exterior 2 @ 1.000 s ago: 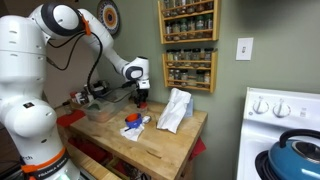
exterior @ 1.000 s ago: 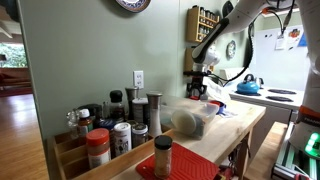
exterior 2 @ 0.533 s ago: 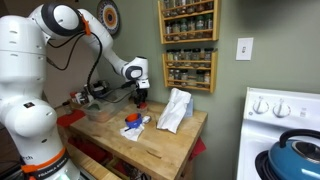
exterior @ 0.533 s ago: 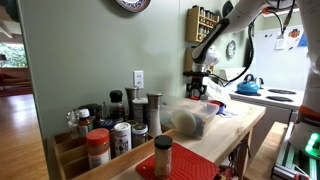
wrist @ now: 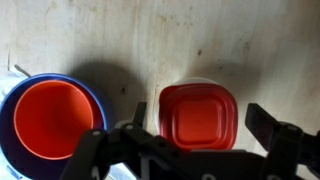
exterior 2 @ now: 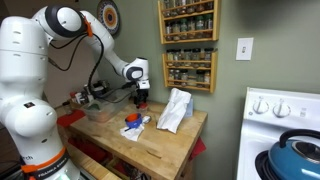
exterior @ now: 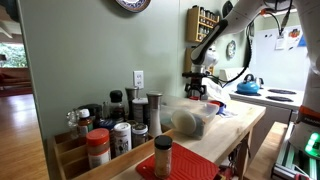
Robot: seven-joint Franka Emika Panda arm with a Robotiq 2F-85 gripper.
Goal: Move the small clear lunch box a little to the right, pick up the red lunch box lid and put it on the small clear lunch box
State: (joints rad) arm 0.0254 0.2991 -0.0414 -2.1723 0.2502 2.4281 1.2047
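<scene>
Tool [wrist: 188, 135] released, jaws wide, hovering above red lunch box lid [wrist: 197, 112], flat on small clear lunch box toward wall-side edge. Lid released; placement on small clear lunch box [exterior 2: 100, 111] done.

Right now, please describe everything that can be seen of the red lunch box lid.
The red lunch box lid is a rounded square of red plastic with a raised rim. It lies flat on the small clear lunch box, apart from the blue bowl beside it. The open gripper hangs above, not touching it.
</scene>
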